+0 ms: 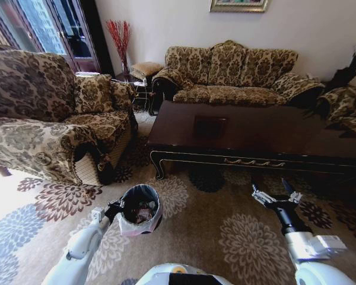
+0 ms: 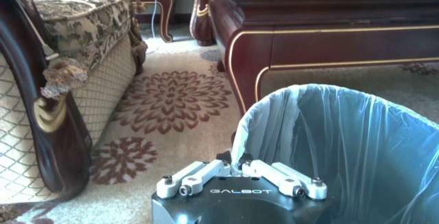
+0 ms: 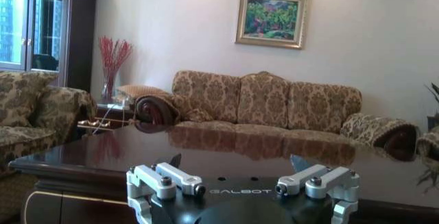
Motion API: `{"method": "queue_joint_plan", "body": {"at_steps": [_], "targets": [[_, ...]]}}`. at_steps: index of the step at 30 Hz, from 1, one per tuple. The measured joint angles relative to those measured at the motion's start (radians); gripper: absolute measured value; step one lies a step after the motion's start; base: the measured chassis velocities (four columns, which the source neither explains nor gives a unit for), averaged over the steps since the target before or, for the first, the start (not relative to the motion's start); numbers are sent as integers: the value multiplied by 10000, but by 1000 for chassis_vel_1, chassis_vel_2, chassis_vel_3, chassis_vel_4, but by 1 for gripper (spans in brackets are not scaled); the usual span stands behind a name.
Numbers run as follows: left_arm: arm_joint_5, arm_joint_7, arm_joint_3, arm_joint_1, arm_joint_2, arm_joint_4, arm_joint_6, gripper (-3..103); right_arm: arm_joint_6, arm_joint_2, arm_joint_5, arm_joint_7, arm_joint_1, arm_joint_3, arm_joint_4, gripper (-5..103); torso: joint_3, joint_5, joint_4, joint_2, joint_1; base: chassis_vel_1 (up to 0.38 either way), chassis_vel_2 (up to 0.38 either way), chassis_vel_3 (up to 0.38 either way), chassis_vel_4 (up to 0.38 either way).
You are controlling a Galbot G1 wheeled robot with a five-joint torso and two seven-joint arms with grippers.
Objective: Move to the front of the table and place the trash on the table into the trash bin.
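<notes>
The table (image 1: 249, 133) stands ahead of the robot on the carpet (image 1: 213, 231), its long front edge facing the robot. A sofa (image 1: 228, 74) sits behind the table's far edge, against the wall. An armchair (image 1: 53, 116) stands off the table's left end. The trash bin (image 1: 139, 209) is before the table's front left corner, on the left gripper (image 1: 114, 209), which is clamped on its rim. The right gripper (image 1: 277, 195) hangs spread before the front edge, toward its right half.
</notes>
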Motion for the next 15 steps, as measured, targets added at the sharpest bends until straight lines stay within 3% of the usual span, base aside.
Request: {"method": "queue_joint_plan", "body": {"at_steps": [15], "targets": [[-77,173,-10,-45,96,189,-36,3,0,0,0,0,0,0,0,100,-426,0,0,-660,-237,0,0,0,0]]}}
